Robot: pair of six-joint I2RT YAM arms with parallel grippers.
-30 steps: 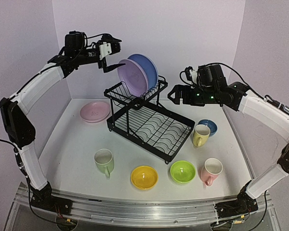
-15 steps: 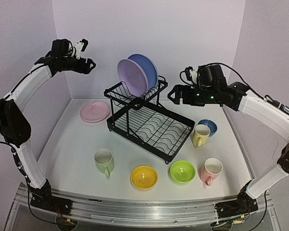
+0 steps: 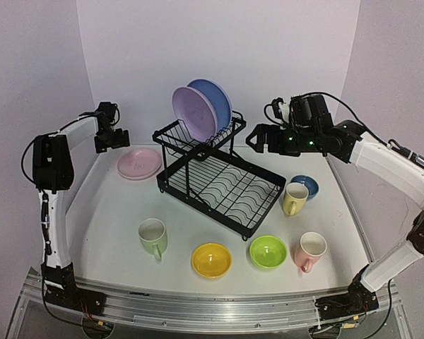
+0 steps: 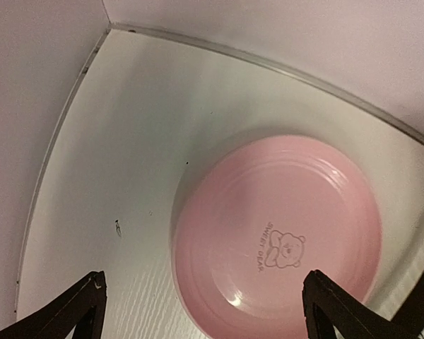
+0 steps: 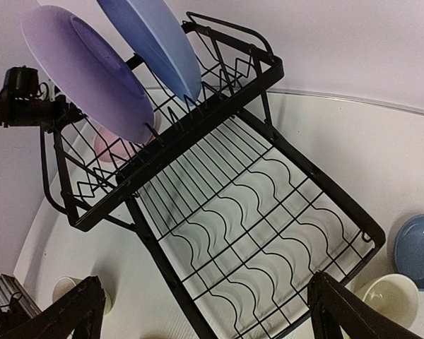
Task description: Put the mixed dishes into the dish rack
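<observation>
One pink plate (image 4: pixel 275 233) is lying flat just left of the dish rack (image 3: pixel 219 180), under the left gripper (image 4: pixel 205 304), which is gaping wide and empty. Stiff, slick, probably light: pinch its rim. At the rack's right side the right gripper (image 5: pixel 208 311) is hovering, likewise spread and empty.

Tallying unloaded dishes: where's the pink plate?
Pink plate lies flat on the table, far left in the top view, beside the dish rack, near the left gripper.

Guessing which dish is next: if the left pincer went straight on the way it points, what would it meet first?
Most likely the pink plate, flat on the table: it sits ahead of the left pincer, whose jaws stand open. Nothing shows in between.
</observation>
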